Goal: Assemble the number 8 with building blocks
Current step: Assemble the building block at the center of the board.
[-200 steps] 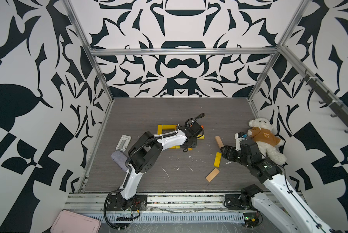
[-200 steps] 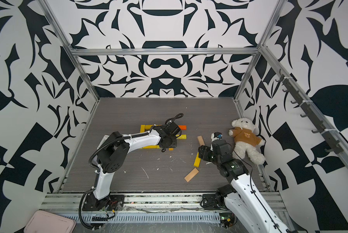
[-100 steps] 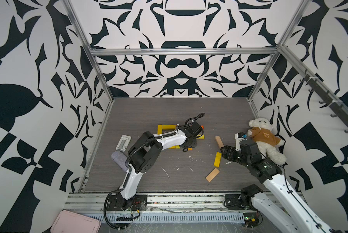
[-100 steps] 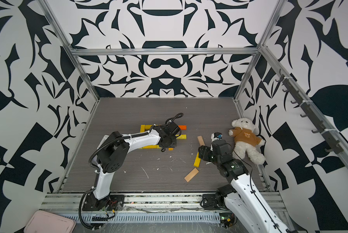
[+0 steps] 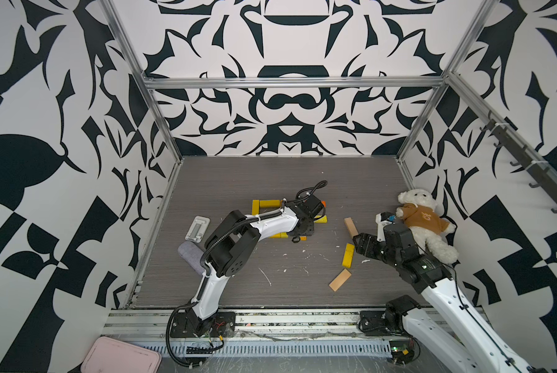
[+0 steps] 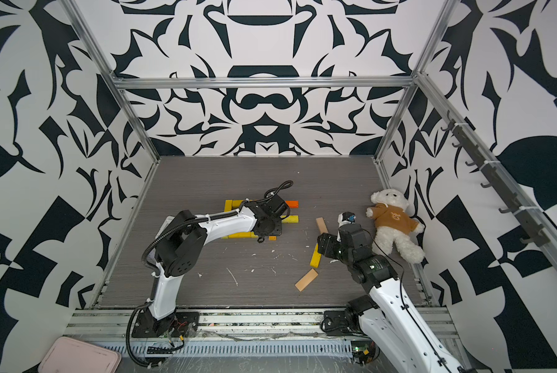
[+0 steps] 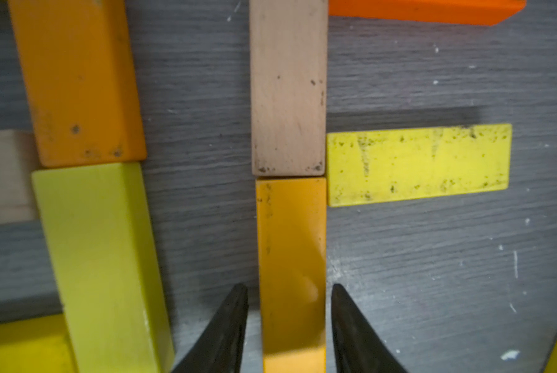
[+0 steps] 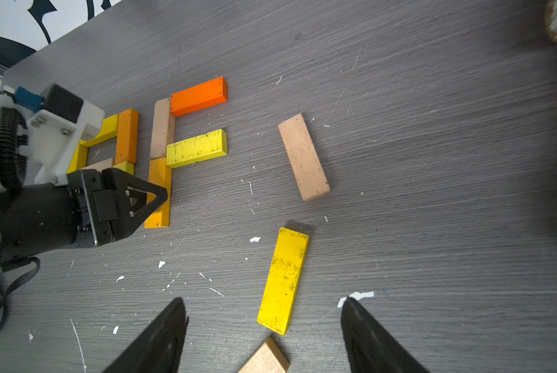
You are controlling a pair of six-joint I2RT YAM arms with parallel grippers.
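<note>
Several building blocks lie joined on the grey floor as a partial figure [image 5: 269, 204]. In the left wrist view an orange block [image 7: 291, 258] lies end to end with a tan block [image 7: 288, 87], and a yellow block [image 7: 417, 164] and a red-orange block [image 7: 425, 11] branch off sideways. My left gripper [image 7: 289, 290] straddles the orange block, open, with a thin gap on each side. My right gripper [image 8: 264, 305] hovers wide open over a loose yellow block [image 8: 283, 281]. A tan block [image 8: 304, 157] lies beyond it and another tan block [image 5: 339, 280] nearer the front.
A white teddy bear [image 5: 422, 222] in a brown shirt lies against the right wall behind the right arm. A white holder [image 5: 198, 228] and a grey roll [image 5: 191, 256] sit by the left wall. A pink tray [image 5: 122, 357] lies outside the front rail.
The left jaws have parted slightly from the orange block, which now lies on the floor. Neither arm has shifted noticeably.
</note>
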